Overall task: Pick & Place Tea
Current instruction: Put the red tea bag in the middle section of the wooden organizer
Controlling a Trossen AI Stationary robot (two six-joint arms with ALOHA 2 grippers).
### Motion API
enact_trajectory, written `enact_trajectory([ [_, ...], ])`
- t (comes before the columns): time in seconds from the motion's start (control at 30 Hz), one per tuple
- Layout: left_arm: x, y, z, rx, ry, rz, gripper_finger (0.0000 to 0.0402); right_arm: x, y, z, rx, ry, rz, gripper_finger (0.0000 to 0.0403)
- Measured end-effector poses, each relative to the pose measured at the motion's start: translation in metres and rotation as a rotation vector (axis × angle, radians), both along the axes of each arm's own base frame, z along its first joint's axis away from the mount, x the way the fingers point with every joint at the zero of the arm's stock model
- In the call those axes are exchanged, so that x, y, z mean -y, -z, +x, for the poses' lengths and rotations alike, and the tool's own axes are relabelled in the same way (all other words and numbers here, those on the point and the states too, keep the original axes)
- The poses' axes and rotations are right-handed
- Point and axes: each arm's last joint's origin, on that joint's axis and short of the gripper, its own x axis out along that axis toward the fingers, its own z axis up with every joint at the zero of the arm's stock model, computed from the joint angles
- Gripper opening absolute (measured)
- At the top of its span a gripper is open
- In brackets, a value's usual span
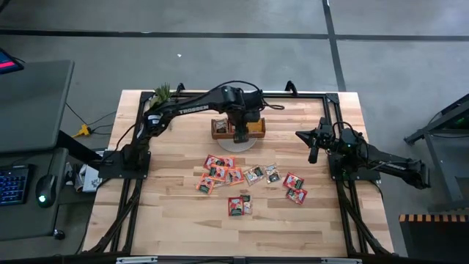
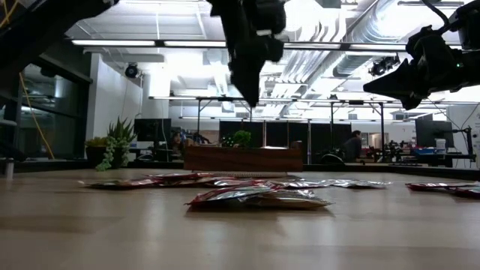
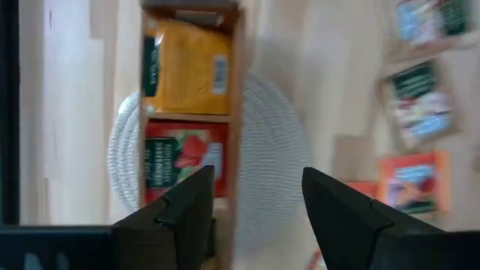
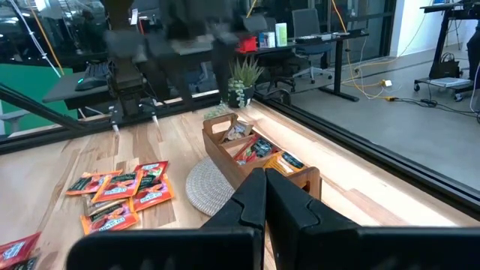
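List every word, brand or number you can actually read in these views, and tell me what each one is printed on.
"TROSSEN": white lettering along the dark left arm in the high view.
Pale printed labels on the small red and orange square tea sachets on the wooden table: too small to read.
Print and barcode on the yellow sachet and red sachet in the brown wooden tray: too blurred to read.

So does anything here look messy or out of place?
Only the tea packets: they lie scattered and overlapping on the table, while a few already sit in the wooden tray. Nothing looks spilled or broken.
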Motion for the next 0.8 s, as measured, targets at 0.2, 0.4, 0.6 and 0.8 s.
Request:
enact_trajectory([
  [0.2,0.021,-0.012,-0.006,0.002,-0.024,-0.069,0.0200,0.000,0.000,0.000,0.000,0.000,0.000,0.0000],
  [0.4,0.040,-0.012,-0.010,-0.013,-0.061,-0.079,0.0200,0.000,0.000,0.000,0.000,0.000,0.000,0.0000],
  [0.6,0.057,-0.002,-0.018,0.005,-0.101,-0.098,0.0200,0.000,0.000,0.000,0.000,0.000,0.000,0.0000],
  [0.8,0.068,0.008,-0.048,0.018,-0.135,-0.117,0.0200,0.000,0.000,0.000,0.000,0.000,0.000,0.0000],
])
